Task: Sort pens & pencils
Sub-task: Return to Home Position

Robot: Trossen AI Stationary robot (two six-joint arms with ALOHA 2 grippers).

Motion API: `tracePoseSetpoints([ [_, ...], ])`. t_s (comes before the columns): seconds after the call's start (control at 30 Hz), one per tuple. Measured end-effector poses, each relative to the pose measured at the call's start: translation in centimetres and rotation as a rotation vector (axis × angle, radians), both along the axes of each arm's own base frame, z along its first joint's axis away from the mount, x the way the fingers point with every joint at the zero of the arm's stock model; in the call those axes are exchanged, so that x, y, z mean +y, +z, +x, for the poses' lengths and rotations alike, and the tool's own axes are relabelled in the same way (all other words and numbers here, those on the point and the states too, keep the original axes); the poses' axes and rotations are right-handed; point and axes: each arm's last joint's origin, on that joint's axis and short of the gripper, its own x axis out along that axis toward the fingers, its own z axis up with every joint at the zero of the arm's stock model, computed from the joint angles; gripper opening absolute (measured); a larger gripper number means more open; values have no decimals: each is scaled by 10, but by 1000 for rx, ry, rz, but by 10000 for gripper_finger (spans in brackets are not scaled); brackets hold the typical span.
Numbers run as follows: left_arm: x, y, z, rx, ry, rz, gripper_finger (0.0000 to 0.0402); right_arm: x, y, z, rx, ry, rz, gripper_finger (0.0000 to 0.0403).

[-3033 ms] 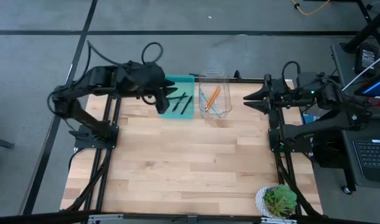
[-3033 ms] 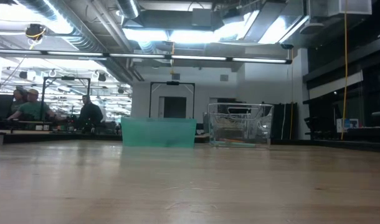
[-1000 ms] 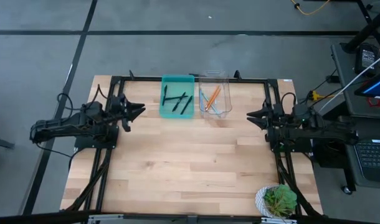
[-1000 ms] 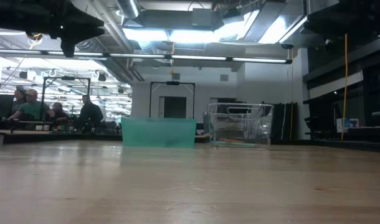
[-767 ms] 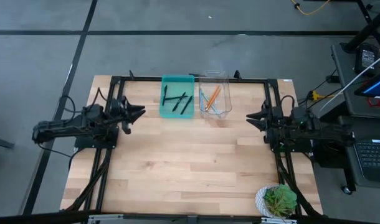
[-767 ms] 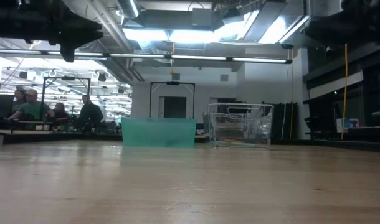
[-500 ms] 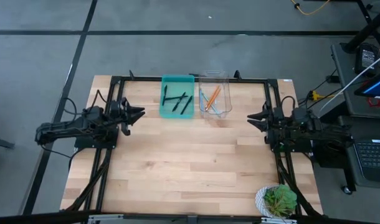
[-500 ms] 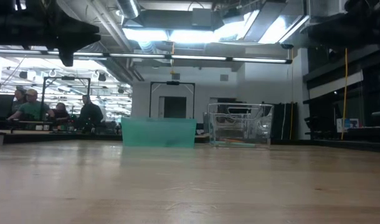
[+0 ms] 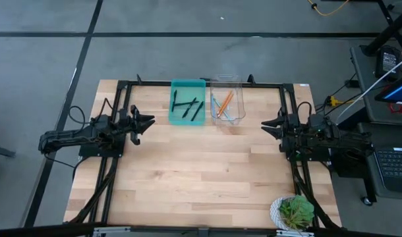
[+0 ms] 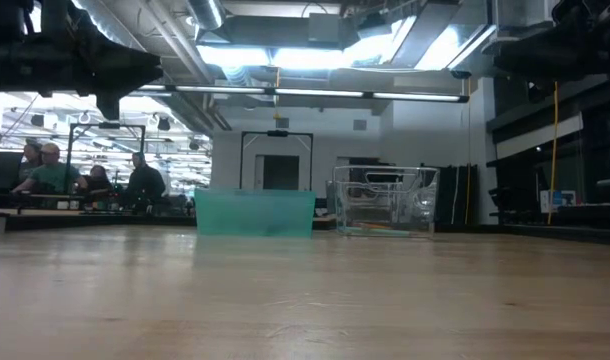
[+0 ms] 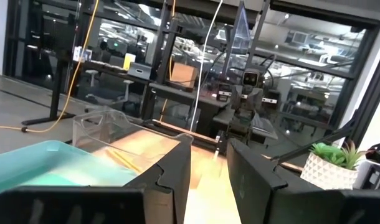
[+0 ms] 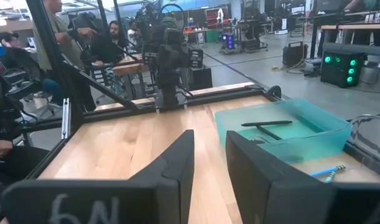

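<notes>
High view reference. Near right corner of the table (image 9: 201, 178): a potted plant (image 9: 295, 212). Mid-table, the left gripper (image 9: 147, 122) hangs at the left side and the right gripper (image 9: 267, 124) at the right side, both spread apart and holding nothing. Far centre: the black pens (image 9: 188, 107) lie in the teal bin (image 9: 188, 85). Just right of it, the orange and light-blue pencils (image 9: 222, 104) lie in the transparent bin (image 9: 227, 78). Sorting appears complete. Both types are judged light, stiff and smooth. Grasp at mid-length, across the shaft, where they should balance.
</notes>
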Motion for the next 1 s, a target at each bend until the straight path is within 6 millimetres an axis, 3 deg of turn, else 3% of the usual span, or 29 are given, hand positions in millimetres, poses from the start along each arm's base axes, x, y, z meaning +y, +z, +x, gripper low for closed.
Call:
tracePoseSetpoints([
  [0.1,0,0,0,0,-1,3,99,0,-1,1,-18,0,18,94],
  [0.27,0,0,0,-2,-2,1,98,-1,-26,10,9,-3,22,94],
  [0.57,0,0,0,2,-2,-2,98,-1,-39,15,-17,-4,-7,94],
  [0.7,0,0,0,2,-3,-2,98,-1,-55,19,3,-3,-12,94],
  [1.0,0,-3,1,29,-18,-3,98,-2,-55,19,3,3,-27,94],
])
